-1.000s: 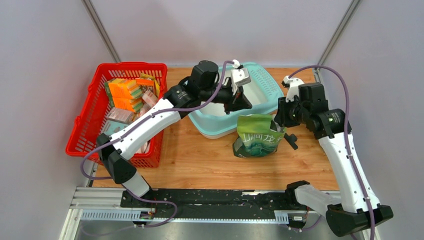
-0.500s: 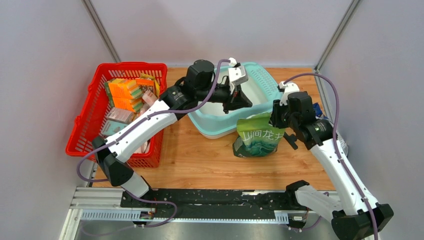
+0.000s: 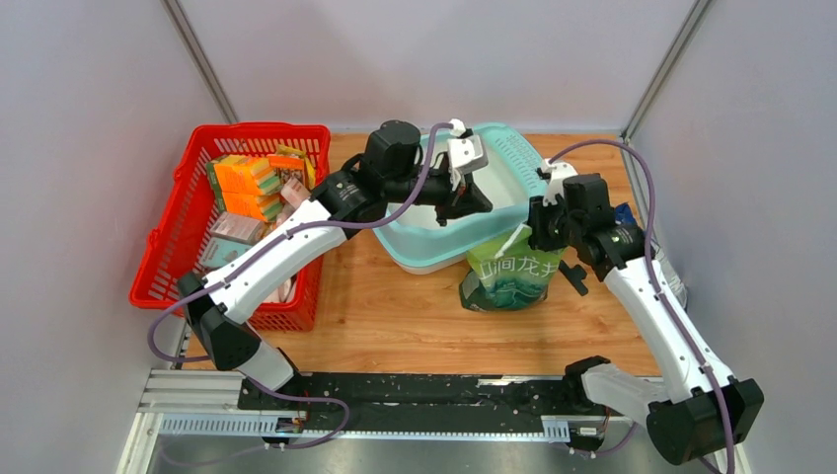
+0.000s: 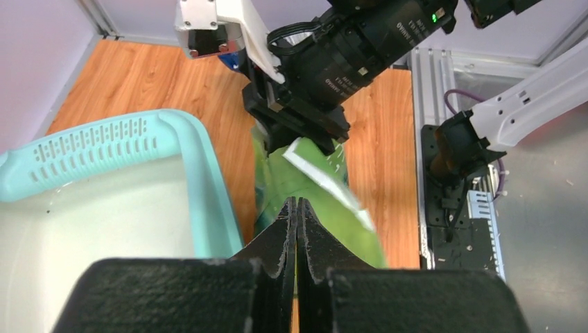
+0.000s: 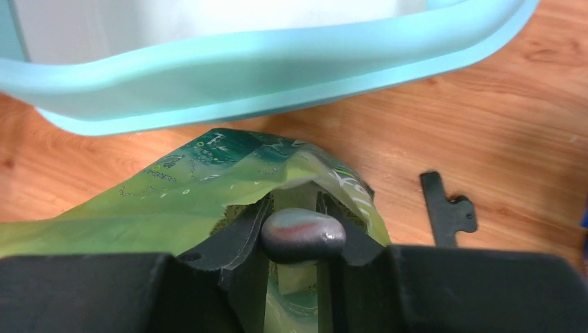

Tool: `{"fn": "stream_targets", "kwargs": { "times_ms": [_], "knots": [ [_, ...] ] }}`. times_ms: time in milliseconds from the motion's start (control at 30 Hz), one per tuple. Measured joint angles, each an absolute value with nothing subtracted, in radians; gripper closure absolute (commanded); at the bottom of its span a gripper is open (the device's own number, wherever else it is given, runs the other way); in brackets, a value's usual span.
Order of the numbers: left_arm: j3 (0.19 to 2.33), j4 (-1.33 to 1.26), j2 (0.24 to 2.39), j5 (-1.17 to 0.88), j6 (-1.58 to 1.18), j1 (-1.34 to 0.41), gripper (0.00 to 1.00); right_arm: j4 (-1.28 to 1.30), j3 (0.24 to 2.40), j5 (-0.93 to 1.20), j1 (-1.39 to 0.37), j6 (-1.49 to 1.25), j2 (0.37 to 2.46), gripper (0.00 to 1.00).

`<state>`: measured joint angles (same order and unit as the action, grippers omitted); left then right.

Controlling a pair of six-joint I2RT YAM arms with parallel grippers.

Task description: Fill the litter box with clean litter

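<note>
The light-teal litter box [image 3: 424, 259] stands at the back middle of the table, whitish inside with only a few specks; it also shows in the left wrist view [image 4: 208, 173] and the right wrist view [image 5: 277, 76]. A green printed bag [image 3: 508, 278] stands open just in front of it. My right gripper [image 3: 538, 229] is at the bag's mouth, shut on the rounded grey handle of a metal scoop [image 5: 303, 236] that reaches down into the bag [image 5: 173, 201]. Olive-tan granules of litter [image 5: 229, 220] show inside the mouth. My left gripper [image 4: 297, 202] is shut and empty above the box's near rim, beside the bag [image 4: 326, 208].
A red mesh basket [image 3: 168, 259] full of sponges and packets stands at the left. A black clip [image 5: 447, 208] lies on the wood right of the bag. Grey walls close in the left, back and right sides.
My right gripper has moved left and down with the scoop into the bag's mouth. My left arm has stayed almost still over the box.
</note>
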<state>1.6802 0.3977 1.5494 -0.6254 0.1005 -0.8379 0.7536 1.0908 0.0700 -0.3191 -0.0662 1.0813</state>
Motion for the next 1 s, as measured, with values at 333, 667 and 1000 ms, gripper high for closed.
{"fn": "stream_targets", "kwargs": {
  "times_ms": [333,667,1000],
  "knots": [
    [1.613,0.521,1.51,-0.665,0.281,-0.839,0.38,0.786,1.02,0.416,-0.192,-0.17,1.056,1.0],
    [1.627,0.633,1.543,-0.724,0.463,-0.934,0.35,0.764,0.996,0.6,-0.081,-0.315,1.039,1.0],
    [1.712,0.694,1.682,-0.551,0.512,-0.966,1.0,0.757,0.995,0.71,0.084,-0.405,0.984,1.0]
  ]
}}
